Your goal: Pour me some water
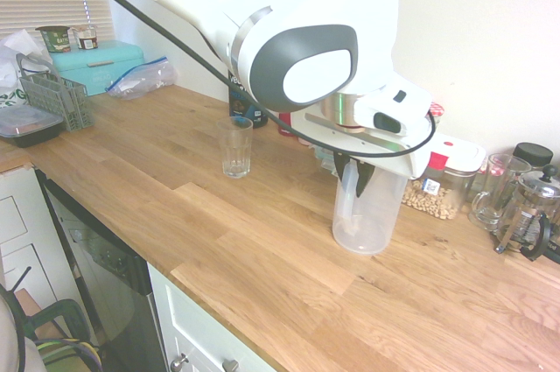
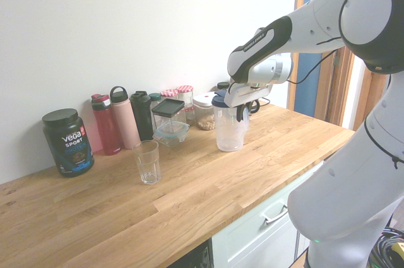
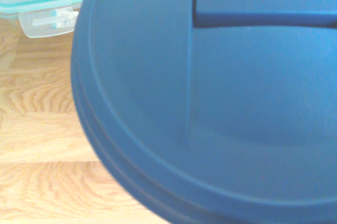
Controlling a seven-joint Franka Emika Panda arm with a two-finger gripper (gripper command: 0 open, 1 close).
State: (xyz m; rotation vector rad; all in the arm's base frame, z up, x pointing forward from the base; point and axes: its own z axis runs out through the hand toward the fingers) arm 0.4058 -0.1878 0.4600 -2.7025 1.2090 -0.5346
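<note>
The arm arched above the wooden countertop, gripper pointing down, clenched on the blue-lidded pitcher's handle.

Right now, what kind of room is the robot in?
Probably a kitchen: there's a wooden worktop over cupboards, a glass coffee press, and a pitcher with a blue lid near an empty drinking glass.
</note>
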